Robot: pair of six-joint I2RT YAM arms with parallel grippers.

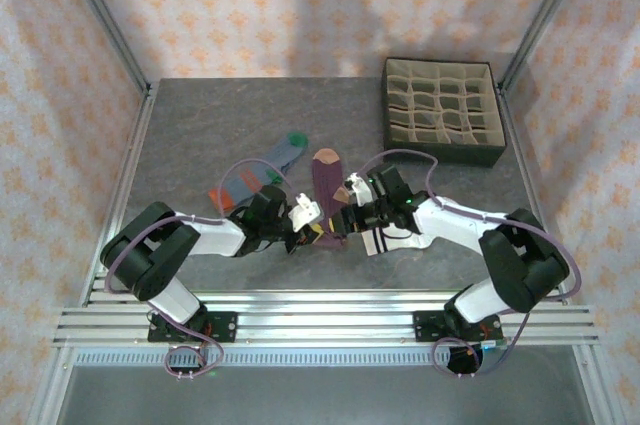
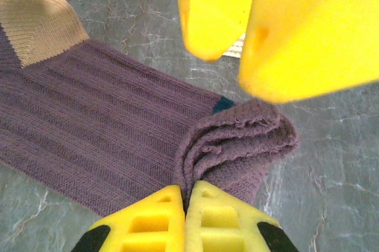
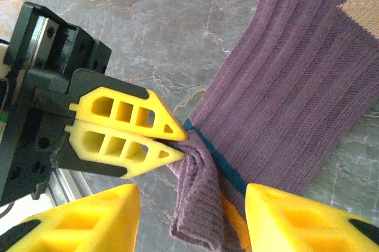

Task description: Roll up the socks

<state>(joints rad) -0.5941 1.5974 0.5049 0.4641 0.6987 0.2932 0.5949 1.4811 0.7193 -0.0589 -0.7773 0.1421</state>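
Left hand (image 2: 186, 188) pinching purple sock (image 2: 106, 121) folded cuff; right hand (image 3: 192, 201) spread, straddling cuff.

The dark purple sock (image 1: 328, 188) (image 2: 106, 127) (image 3: 296, 74) is laid flat on the surface (image 1: 200, 125), with its peach toe at the far end and its ribbed leg stretched straight. A thin teal stripe and an orange patch are seen near the cuff. The cuff end is folded over itself into a loose, thick roll, which is pinched between the closed fingers of the left end effector (image 3: 179, 141) (image 2: 186, 195). The grey-blue sock (image 1: 262, 175) is laid flat and slanted just left of the purple sock, its green toe near the peach toe and its orange cuff farther left. The white sock (image 1: 385, 242), black-striped at the cuff, lies flat just right of the purple sock's rolled end and partly hidden.
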